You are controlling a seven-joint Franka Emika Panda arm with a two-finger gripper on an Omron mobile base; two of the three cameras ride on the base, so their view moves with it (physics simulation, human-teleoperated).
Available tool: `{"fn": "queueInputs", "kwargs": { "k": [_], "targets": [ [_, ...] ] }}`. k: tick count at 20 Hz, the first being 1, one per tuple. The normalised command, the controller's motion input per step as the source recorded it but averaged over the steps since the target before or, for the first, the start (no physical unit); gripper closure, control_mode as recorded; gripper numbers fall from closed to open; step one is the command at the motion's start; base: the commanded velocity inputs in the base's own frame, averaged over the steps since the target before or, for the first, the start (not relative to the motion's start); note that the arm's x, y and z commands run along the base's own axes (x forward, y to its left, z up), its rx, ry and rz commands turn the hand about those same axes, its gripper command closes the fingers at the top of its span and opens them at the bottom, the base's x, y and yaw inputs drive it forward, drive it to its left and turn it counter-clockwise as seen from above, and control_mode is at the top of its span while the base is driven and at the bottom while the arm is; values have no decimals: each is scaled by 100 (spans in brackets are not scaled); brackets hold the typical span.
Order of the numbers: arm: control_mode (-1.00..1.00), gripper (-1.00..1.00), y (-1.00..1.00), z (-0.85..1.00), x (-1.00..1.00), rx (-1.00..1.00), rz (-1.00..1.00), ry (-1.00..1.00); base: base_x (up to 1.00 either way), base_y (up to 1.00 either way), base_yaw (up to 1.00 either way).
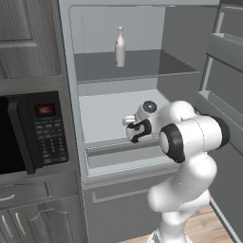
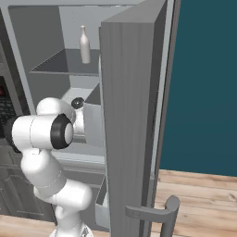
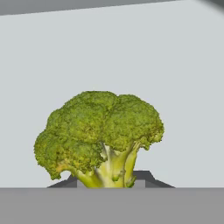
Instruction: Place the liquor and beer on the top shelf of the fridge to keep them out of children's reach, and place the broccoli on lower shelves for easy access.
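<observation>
Gripper (image 3: pixel 109 186) is clamped on the broccoli (image 3: pixel 101 135), its two dark finger tips pinching the pale stalk at the base while the green crown stands above them against the plain pale inside of the fridge (image 1: pixel 71 95). In the left base view the arm reaches into the open fridge, with the hand hovering over one of the lower shelves (image 1: pixel 109 111), the whitish board beneath the darker top shelf (image 1: pixel 142 66). The liquor (image 1: pixel 120 46) stands upright on that top shelf, toward the back. From the right, the open fridge door (image 2: pixel 127 115) hides much of the hand.

As for handling, the broccoli looks light, and the stalk is the sensible place to hold it: firm, fairly stiff and narrow enough for the fingers. The crown is crumbly and springy, so squeezing it there would likely shed bits or let it slip. Its top-heavy shape means it will probably tip onto its side once let go, which matters little on a flat shelf. Whether it touches the shelf yet cannot be told from these views. A low release would suit it best, since a drop could make it roll toward the front rim. The liquor is glass-like and tall, so it is best left undisturbed.
</observation>
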Motion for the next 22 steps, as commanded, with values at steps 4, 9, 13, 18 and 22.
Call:
{"fn": "queueInputs", "kwargs": {
  "k": [4, 9, 13, 18, 22],
  "targets": [
    [-100, -100, 0, -10, 54, 0, 0, 0, 0, 0, 0],
    [-100, -100, 0, 2, 14, 0, 0, 0, 0, 0, 0],
    [-100, -100, 0, 22, -32, 0, 0, 0, 0, 0, 0],
    [-100, -100, -3, 51, -93, -1, 0, 0, 0, 0, 0],
    [-100, -100, -15, 89, -95, 0, 0, 0, 0, 0, 0]
  ]
}}
